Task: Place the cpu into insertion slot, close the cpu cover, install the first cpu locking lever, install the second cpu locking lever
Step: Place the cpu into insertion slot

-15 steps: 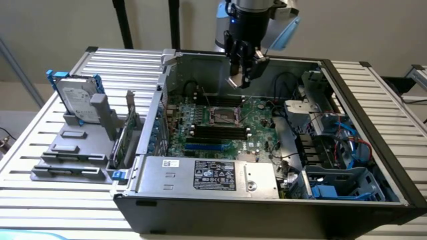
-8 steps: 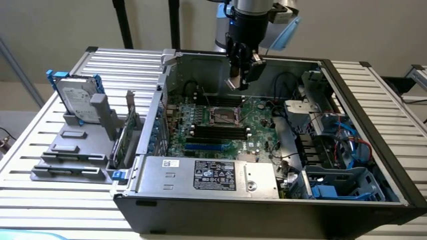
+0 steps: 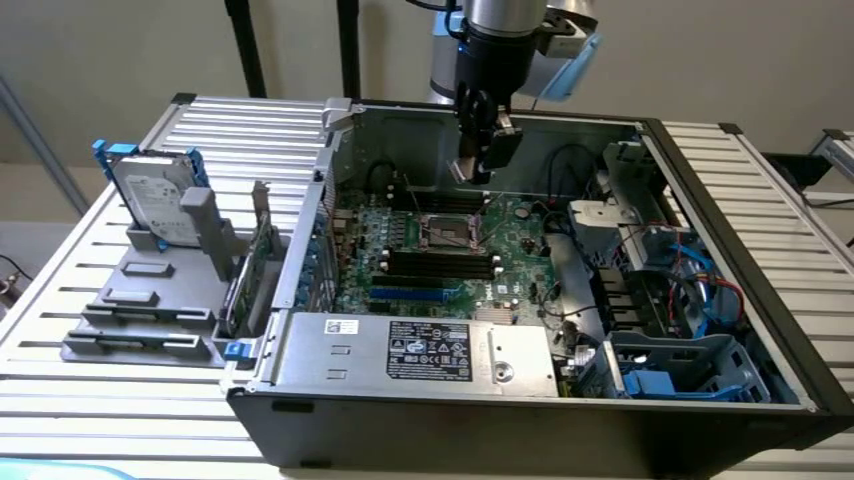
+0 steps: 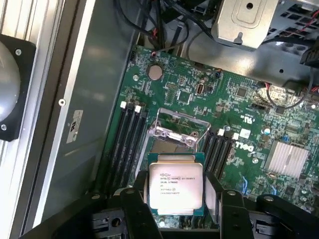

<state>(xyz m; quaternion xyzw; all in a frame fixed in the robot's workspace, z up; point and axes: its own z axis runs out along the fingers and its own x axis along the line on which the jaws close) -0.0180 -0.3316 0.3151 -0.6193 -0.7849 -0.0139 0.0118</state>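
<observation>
In the wrist view the cpu (image 4: 175,185), a flat square chip with a silver top and printed text, sits between my two black fingers (image 4: 140,199). My gripper (image 4: 177,193) is shut on its edges and holds it above the motherboard. The insertion slot (image 4: 164,148) lies just beyond the chip. The cpu cover (image 4: 175,132), a thin silver frame, stands swung up over the slot's far side. In the exterior view my gripper (image 3: 478,165) hangs inside the open computer case, a little above and behind the insertion slot (image 3: 451,232).
Black memory sticks (image 4: 128,144) flank the slot on both sides. A silver heatsink (image 4: 286,157) and loose cables (image 4: 164,20) lie nearby. A power supply (image 3: 427,350) fills the case's near side, with a blue drive cage (image 3: 681,372) beside it. A hard drive (image 3: 154,205) stands outside the case at the exterior view's left.
</observation>
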